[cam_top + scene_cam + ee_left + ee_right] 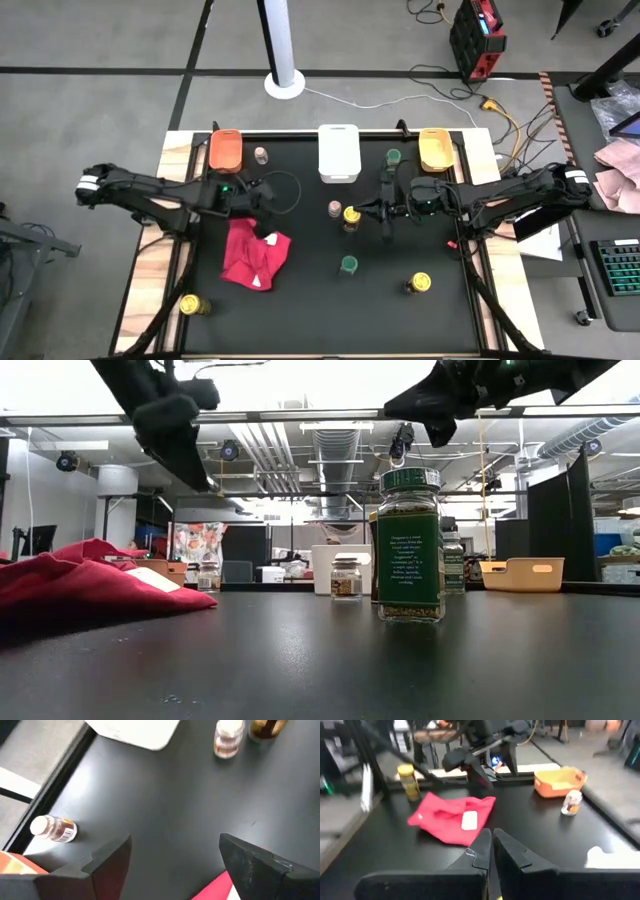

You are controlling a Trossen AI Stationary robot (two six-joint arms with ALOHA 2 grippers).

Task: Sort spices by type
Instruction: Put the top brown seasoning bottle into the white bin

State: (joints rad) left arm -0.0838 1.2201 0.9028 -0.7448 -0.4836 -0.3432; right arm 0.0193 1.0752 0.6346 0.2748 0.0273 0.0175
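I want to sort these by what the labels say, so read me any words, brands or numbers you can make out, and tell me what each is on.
Nothing can be read for certain.
Green-lidded jar nearest the low camera: white lines on its green label, too small to read.
Pale-lidded jar: orange-and-white label, blurred.
White tag on the red cloth: no legible print.

Table top [320, 300]: black, matt w/ faint sheen, smooth; edges bare pale wood. Red cloth [255, 256]: soft fabric, creased, matt, w/ white tag. Bins, orange [225, 148], white [338, 152], yellow [435, 148]: smooth plastic, slight gloss. Spice jars, e.g. green-lidded [410, 545]: clear glossy glass or plastic, can't tell which; ribbed plastic lid, paper label. Gripper fingers [107, 865]: matt black plastic.
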